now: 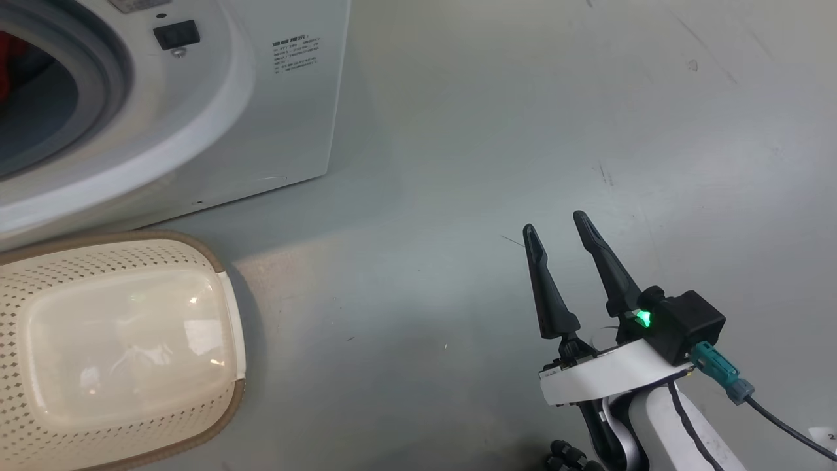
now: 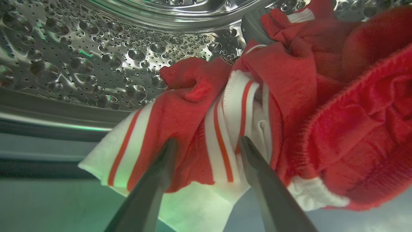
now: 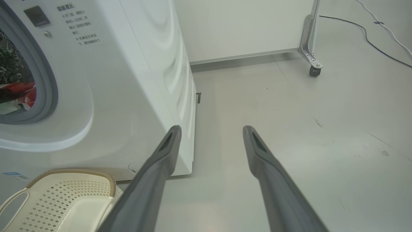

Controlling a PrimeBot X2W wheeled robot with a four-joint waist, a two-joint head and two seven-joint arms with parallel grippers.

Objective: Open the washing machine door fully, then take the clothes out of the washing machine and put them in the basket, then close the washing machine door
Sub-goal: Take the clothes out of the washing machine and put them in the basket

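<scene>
Left gripper spread wide mid-frame, tips at the clothes, nothing clamped. Right gripper equally spread, empty, lower right over the floor.

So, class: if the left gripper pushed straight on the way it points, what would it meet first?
The clothes: the left gripper, jaws open, points straight at the red-and-white striped fabric in the drum. It looks close, though depth is unclear.

Your left end effector gapes wide; crumpled red, white-striped clothes lie at its tips, perforated steel drum beyond.
</scene>
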